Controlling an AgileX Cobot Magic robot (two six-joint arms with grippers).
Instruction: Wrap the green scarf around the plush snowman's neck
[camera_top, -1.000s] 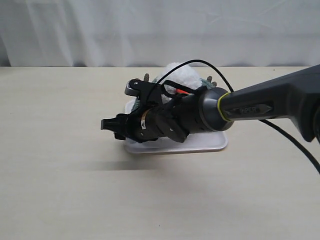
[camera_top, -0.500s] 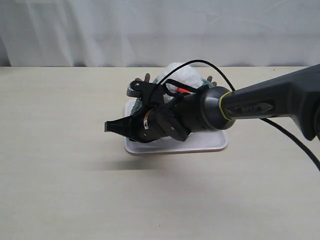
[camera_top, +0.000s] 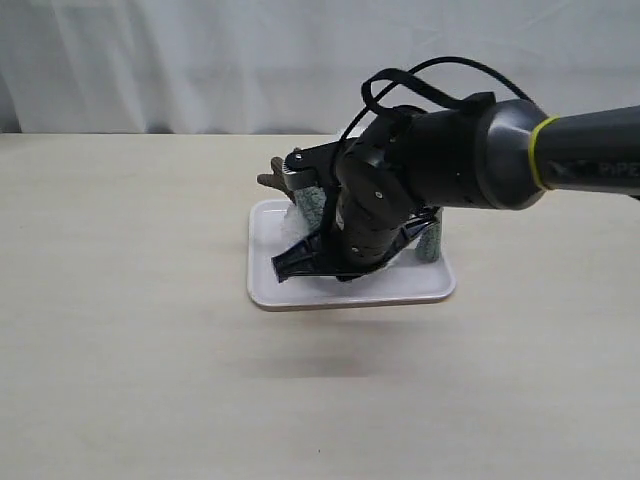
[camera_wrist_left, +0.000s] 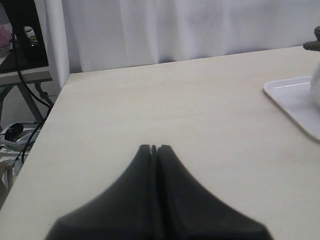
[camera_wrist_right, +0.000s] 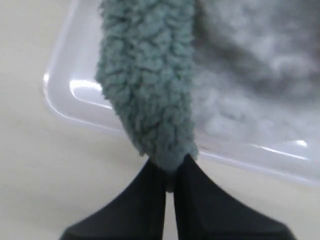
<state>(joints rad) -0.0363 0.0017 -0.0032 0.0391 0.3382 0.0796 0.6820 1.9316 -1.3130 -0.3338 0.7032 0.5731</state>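
Observation:
My right gripper (camera_top: 284, 268) hangs over the front left part of the white tray (camera_top: 420, 290), pointing down and left. In the right wrist view this gripper (camera_wrist_right: 170, 167) is shut on the rounded end of the green scarf (camera_wrist_right: 150, 80), which runs up beside the fluffy white snowman (camera_wrist_right: 250, 75). From outside, the arm hides most of the snowman. Bits of scarf (camera_top: 309, 203) show at its left and right, and a brown twig arm (camera_top: 271, 181) sticks out. The neck is hidden. My left gripper (camera_wrist_left: 154, 149) is shut and empty above bare table, well away from the tray (camera_wrist_left: 292, 97).
The tray edge (camera_wrist_right: 60, 107) lies close under the right gripper. A black cable (camera_top: 440, 75) loops above the right arm. A white curtain (camera_top: 200, 60) closes off the back. At the table's left edge are cables and a stand (camera_wrist_left: 20, 75).
The right arm has swung and turned, so its gripper now points down over the tray's front left instead of sideways past the tray's left edge. Scarf now shows on both sides of the snowman.

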